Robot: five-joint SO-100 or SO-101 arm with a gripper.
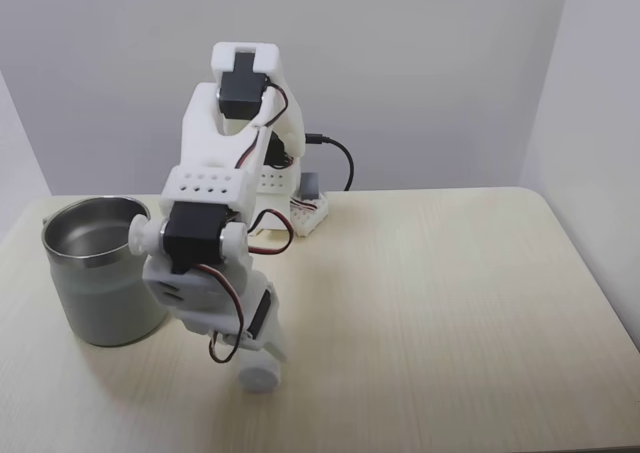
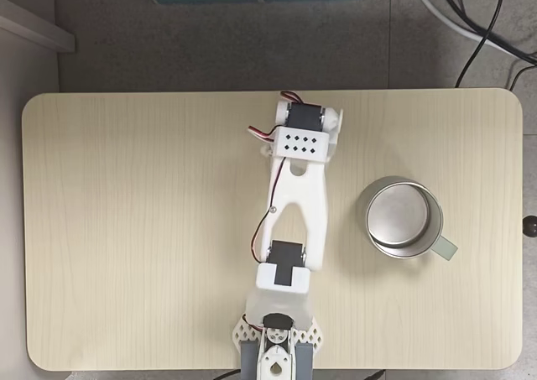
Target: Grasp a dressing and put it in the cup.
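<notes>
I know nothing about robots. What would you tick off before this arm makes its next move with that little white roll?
1. Cup upright, mouth open: ok.
2. Cup empty inside, seen from above: ok.
3. Dressing at the tips of the lowered jaws: ok.
4. Jaws shut on the dressing: cannot tell.
5. No other thing on the table between dressing and cup: ok.
</notes>
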